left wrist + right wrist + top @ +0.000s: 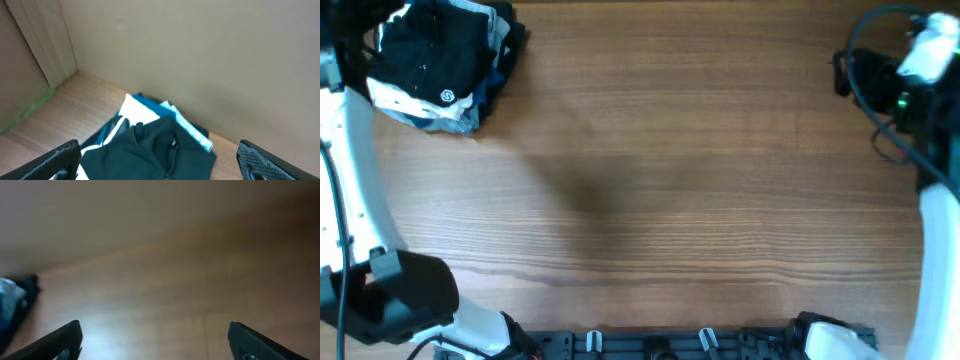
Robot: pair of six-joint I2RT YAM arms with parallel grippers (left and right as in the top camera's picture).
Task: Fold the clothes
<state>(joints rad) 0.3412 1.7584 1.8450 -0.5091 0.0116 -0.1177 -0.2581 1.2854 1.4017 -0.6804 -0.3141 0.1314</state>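
Note:
The black garment [435, 50] with a small white logo lies crumpled on top of a pile at the table's far left corner. In the left wrist view the black garment [155, 152] fills the space between my left gripper's [160, 167] wide-open fingers, well below and beyond them. My left gripper is out of the overhead view at the far left edge. My right gripper [156, 342] is open and empty over bare wood; in the overhead view it sits at the far right [850, 72]. The pile [12, 307] shows dimly at the left of the right wrist view.
Under the black garment lie a white black-striped piece [405, 98] and blue and grey pieces [455, 120]; in the left wrist view white [140, 107] and light blue [187, 127] edges show. A beige wall [200, 55] stands right behind the pile. The wooden table [660, 170] spans the middle.

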